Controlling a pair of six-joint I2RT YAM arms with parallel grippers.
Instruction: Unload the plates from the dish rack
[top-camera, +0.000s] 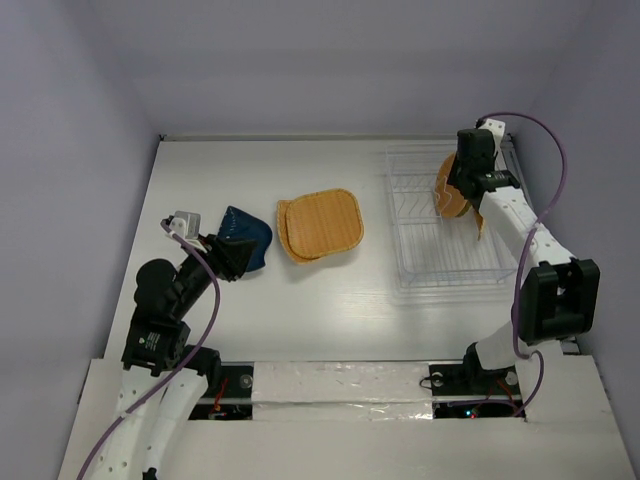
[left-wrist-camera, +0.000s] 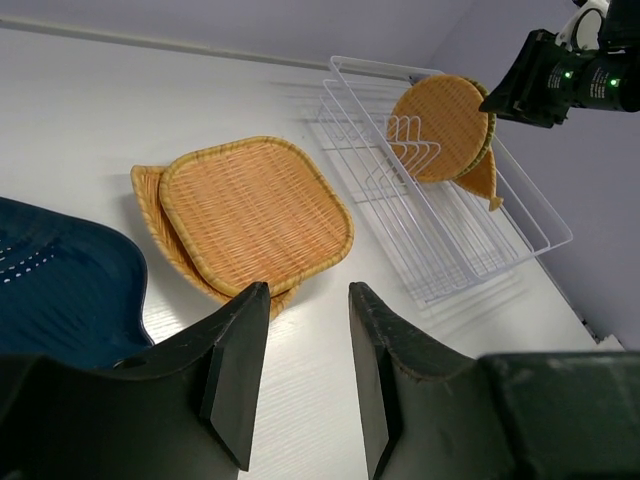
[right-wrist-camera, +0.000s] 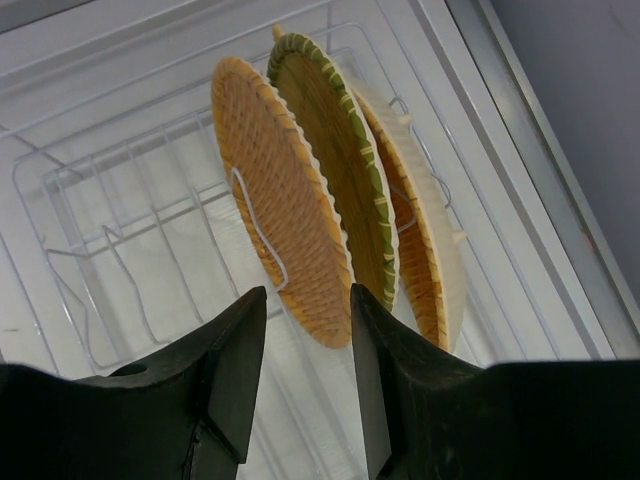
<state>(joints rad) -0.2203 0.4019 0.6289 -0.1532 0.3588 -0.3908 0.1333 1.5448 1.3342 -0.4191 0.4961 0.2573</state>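
Overall, from the top camera, three plates (top-camera: 452, 186) stand on edge at the far right end of the dish rack (top-camera: 440, 255), with the right gripper (top-camera: 466, 190) at them. Risk: they stand close together, so a lift could drag a neighbour or snag a wire divider. The jaw gap cannot be judged here. The stacked square plates (top-camera: 320, 226) and the dark blue plate (top-camera: 247, 238) lie on the table (top-camera: 300, 290), left of the rack.

Left wrist view: the left gripper (left-wrist-camera: 308, 296) hovers with jaws moderately apart, holding nothing. The blue plate lies just beside one finger, and a careless sweep could shove it.

Right wrist view: the jaws are moderately open and empty, lined up at the lower edge of the nearest round woven plate (right-wrist-camera: 285, 225). The green-rimmed plate (right-wrist-camera: 345, 190) sits just behind it, so a closing finger could catch both rims. Contact cannot be confirmed.
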